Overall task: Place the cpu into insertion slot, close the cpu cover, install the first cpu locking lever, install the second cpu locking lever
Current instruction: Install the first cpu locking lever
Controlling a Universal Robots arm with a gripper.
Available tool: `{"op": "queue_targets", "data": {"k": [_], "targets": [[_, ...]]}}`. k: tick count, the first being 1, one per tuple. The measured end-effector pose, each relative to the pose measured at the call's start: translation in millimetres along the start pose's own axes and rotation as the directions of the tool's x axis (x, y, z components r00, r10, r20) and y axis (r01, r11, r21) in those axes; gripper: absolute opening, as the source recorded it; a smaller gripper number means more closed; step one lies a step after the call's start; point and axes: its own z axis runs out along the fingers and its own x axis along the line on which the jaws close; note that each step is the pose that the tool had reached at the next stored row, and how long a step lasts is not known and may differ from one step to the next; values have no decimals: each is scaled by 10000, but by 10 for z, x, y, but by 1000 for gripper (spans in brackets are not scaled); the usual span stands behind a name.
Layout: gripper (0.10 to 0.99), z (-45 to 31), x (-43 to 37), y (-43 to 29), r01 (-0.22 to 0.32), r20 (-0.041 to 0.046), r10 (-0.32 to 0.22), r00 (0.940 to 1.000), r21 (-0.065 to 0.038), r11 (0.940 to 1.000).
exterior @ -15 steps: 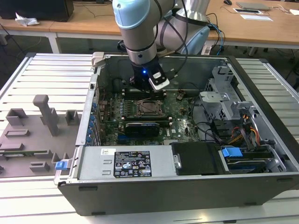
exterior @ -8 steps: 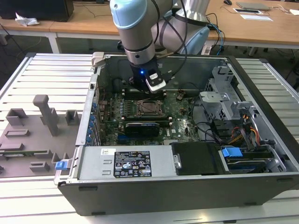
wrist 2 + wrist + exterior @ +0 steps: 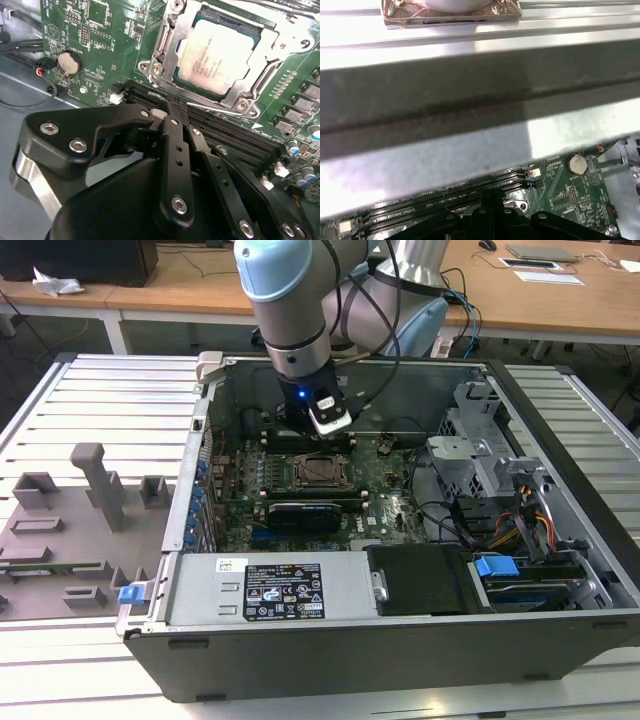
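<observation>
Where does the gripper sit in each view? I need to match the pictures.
Exterior view: the gripper is inside the open case, over the motherboard's far edge, behind the cpu.
Second wrist view: gripper over the long black slots, beside the cpu.
First wrist view: gripper over the same slots, case wall beyond.
Shared landmark: the green motherboard; its coin cell in both wrist views.

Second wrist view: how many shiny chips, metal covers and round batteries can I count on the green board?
cpu: 1
cpu cover: 1
round battery: 1
Total: 3
</observation>
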Motion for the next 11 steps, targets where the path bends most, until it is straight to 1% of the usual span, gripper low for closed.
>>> {"op": "queue_targets", "data": {"k": [5,11], "targets": [[106,20,7,6,-419,91,418,9991,99,9991],[106,55,17,6,-915,204,910,9956,210,9956]]}}
